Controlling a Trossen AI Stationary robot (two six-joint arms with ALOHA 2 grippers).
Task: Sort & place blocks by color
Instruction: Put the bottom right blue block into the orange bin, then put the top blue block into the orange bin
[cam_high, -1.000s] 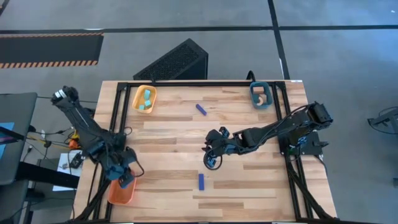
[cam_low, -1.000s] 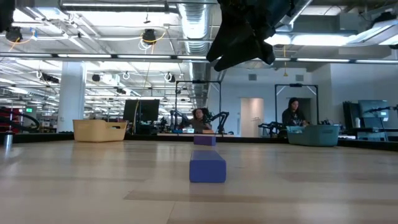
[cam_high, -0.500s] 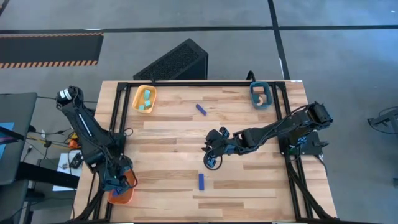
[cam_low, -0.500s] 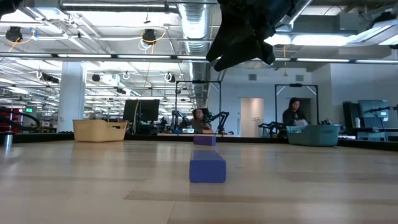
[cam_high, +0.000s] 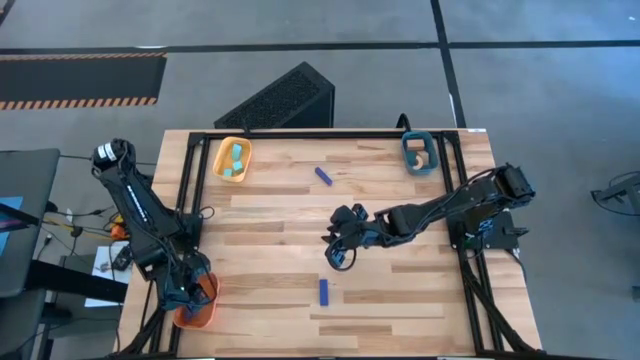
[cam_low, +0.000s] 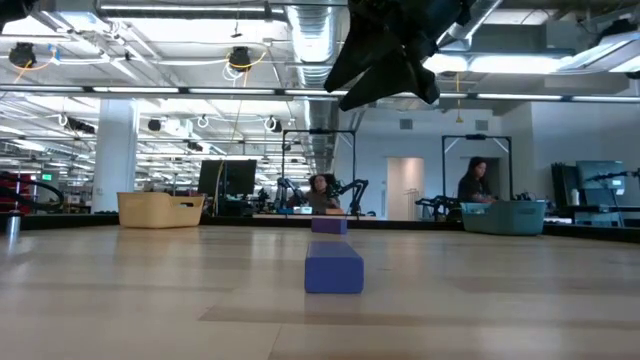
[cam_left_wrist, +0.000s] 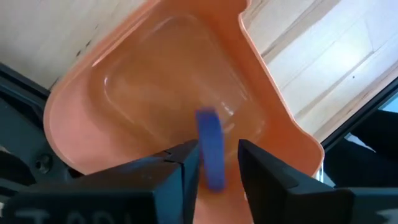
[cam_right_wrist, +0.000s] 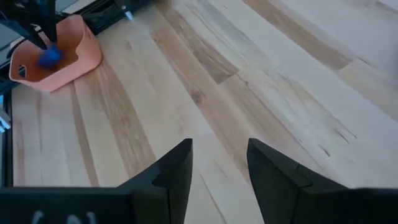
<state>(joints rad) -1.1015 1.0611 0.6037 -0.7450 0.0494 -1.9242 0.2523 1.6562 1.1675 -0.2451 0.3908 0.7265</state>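
My left gripper hangs over the orange tray at the table's near left corner, opening to let go of a dark blue bar. My right gripper hovers open above the table's middle, holding nothing. One dark blue bar lies flat on the table just nearward of it, also in the low view. Another dark blue bar lies toward the far edge. The right wrist view shows the orange tray with blue in it. My left gripper's two fingers have parted around the dark blue bar near one end, coming from above and pointing down into the orange tray. The bar's far end sticks out past the fingertips toward the tray floor; whether it touches the floor, I cannot tell.
A yellow-orange tray with light cyan pieces sits at the far left. A teal tray with a tan piece sits at the far right. Black frame rails run along the table's sides. Bare wood lies between the arms.
My left arm swung toward the table's near edge and brought its gripper with the blue bar down over the orange tray, then held there. My right gripper turned slightly in place above the table's middle. The bars on the table stayed put.
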